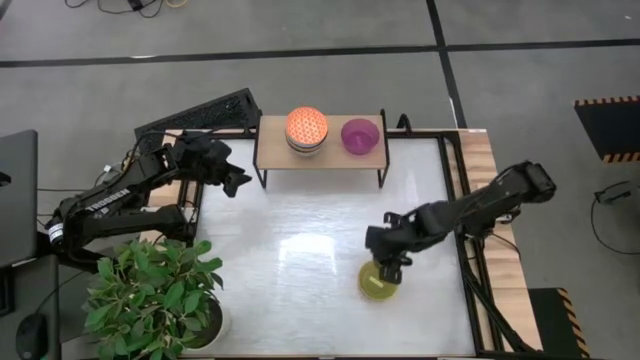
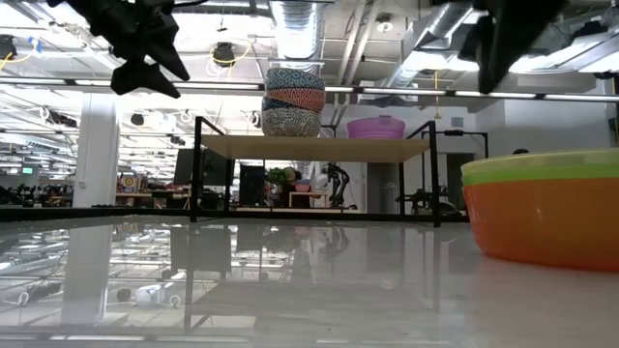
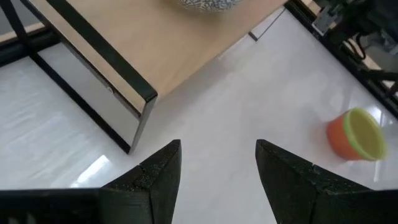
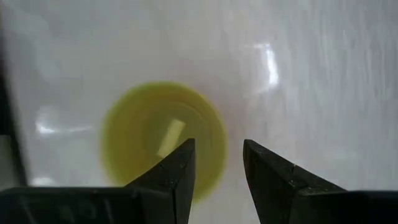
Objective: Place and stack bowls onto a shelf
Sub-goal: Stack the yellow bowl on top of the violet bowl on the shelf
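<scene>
Olive-yellow bowl (image 1: 378, 282) nests in orange bowl (image 2: 546, 224) beneath spread, empty right gripper (image 1: 389, 267)

Orange bowl (image 2: 546, 217) cut off by frame edge.

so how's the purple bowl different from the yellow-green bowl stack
The plain purple round bowl sits alone on the light wood shelf; the yellow-green bowl stack sits on the white tabletop, nested in an orange bowl, under the right tool. Both stand upright.
</scene>
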